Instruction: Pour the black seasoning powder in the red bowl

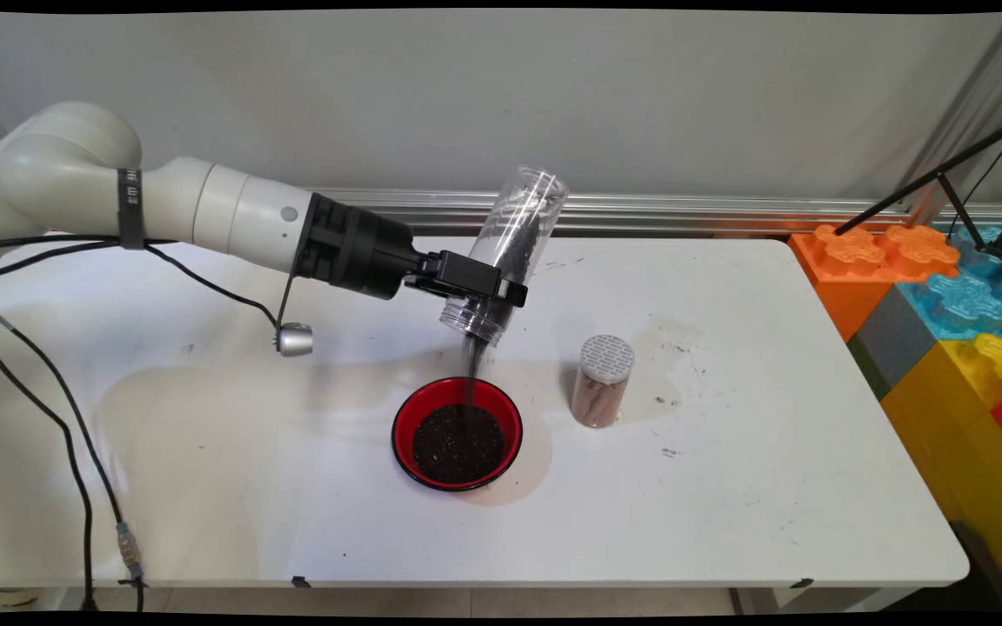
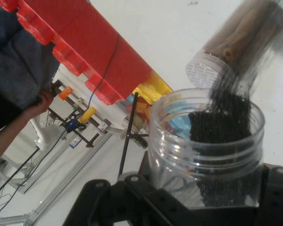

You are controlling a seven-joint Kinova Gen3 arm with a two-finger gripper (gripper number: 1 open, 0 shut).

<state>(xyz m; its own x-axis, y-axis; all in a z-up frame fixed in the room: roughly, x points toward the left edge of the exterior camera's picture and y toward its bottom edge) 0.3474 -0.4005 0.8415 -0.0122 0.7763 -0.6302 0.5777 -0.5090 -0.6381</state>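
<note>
The pincer is clamped round a clear jar, which we see tipped mouth-down with dark grains streaming out. Right below sits a red bowl already holding a dark heap. Just to the bowl's right stands a small capped jar with brown stuff inside. Big coloured blocks sit past the table's right end.
</note>
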